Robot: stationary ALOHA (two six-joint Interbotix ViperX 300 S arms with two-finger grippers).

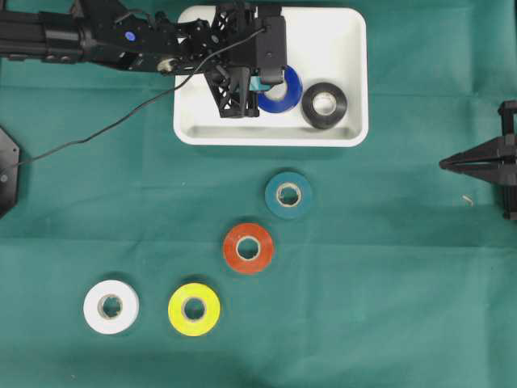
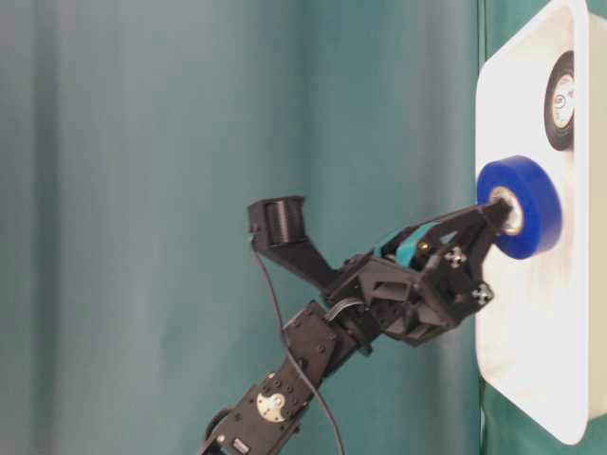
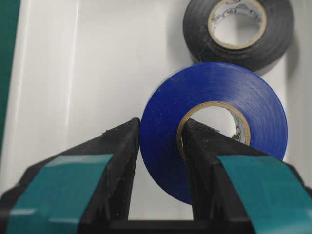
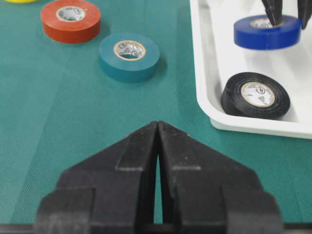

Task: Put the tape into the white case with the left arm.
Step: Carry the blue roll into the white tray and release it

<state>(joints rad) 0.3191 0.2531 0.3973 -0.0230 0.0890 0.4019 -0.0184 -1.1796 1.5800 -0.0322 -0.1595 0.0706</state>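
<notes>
My left gripper (image 3: 162, 127) with teal bands is shut on the wall of a blue tape roll (image 3: 214, 97), one finger outside and one inside the core. The blue tape roll (image 1: 284, 90) hangs over the floor of the white case (image 1: 347, 32), close to the bottom (image 2: 522, 204). A black tape roll (image 1: 324, 105) lies in the case to its right. Teal (image 1: 289, 195), red (image 1: 248, 247), yellow (image 1: 194, 309) and white (image 1: 111, 306) tape rolls lie on the green cloth. My right gripper (image 1: 446, 164) is shut and empty at the right edge (image 4: 158, 124).
The left arm's black cable (image 1: 113, 125) trails across the cloth left of the case. A black mount (image 1: 6, 166) sits at the left edge. The loose rolls run in a diagonal line from the case toward the front left.
</notes>
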